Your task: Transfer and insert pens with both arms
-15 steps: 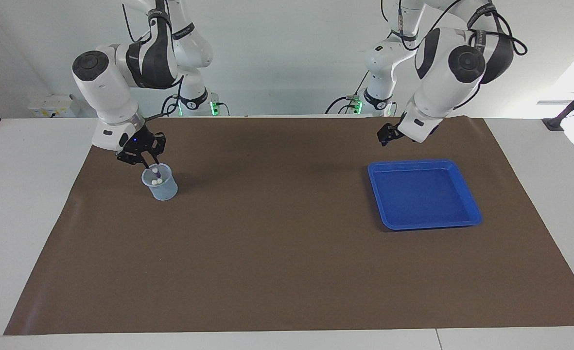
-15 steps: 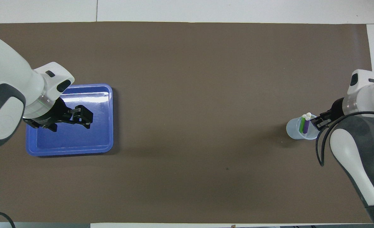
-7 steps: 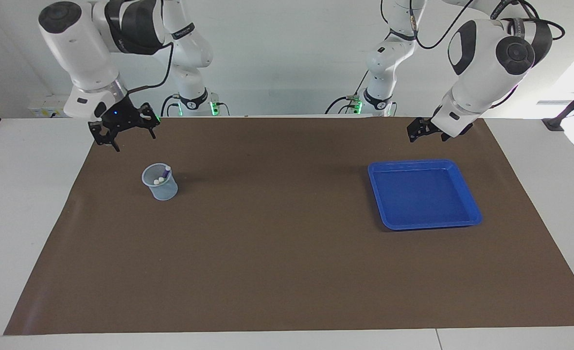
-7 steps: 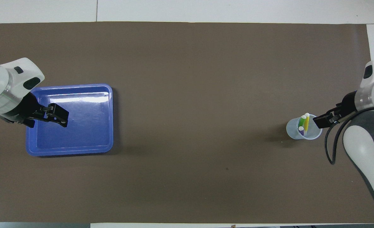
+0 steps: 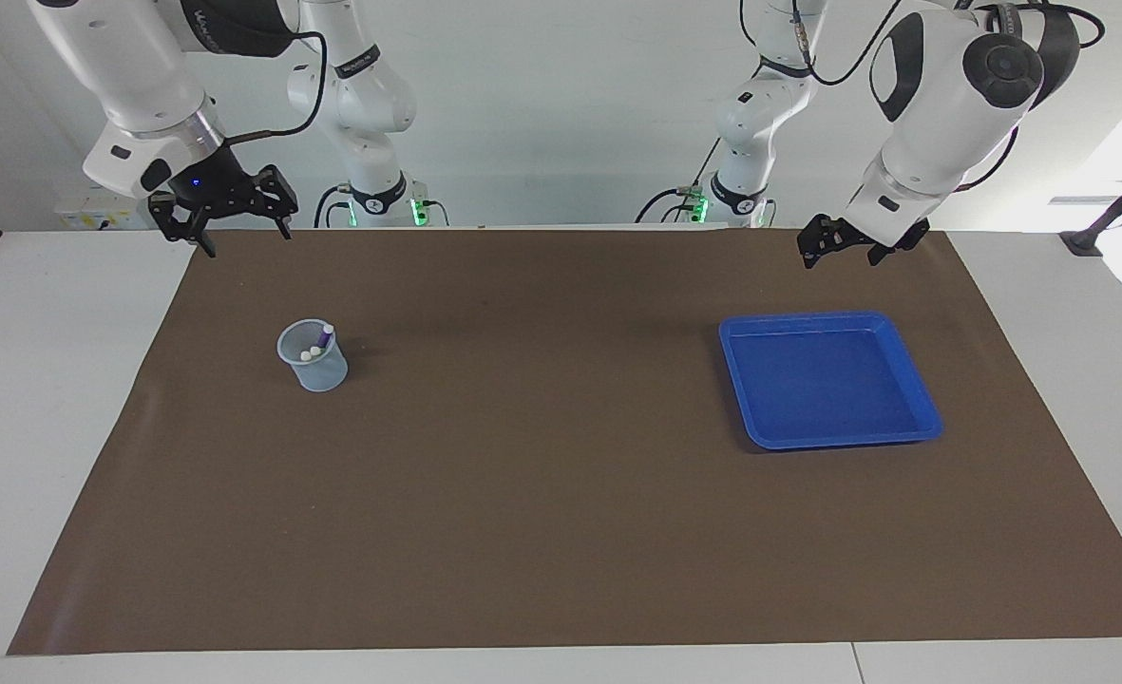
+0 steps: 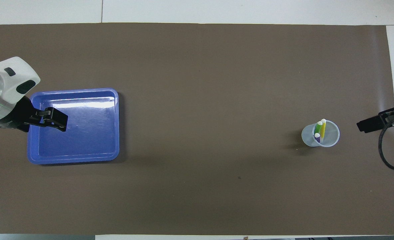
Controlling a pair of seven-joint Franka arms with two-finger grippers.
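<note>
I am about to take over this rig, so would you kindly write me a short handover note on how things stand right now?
Right gripper: open, empty, raised over the mat's edge at the right arm's end of the table.
Left gripper: open, empty, in the air over the blue tray.
Pens: yellow pen, green pen and purple pen all stand in the clear cup at the right arm's end.
The blue tray holds nothing.
Done: all three pens inserted.
Left: apparently nothing but parking the arms.
</note>
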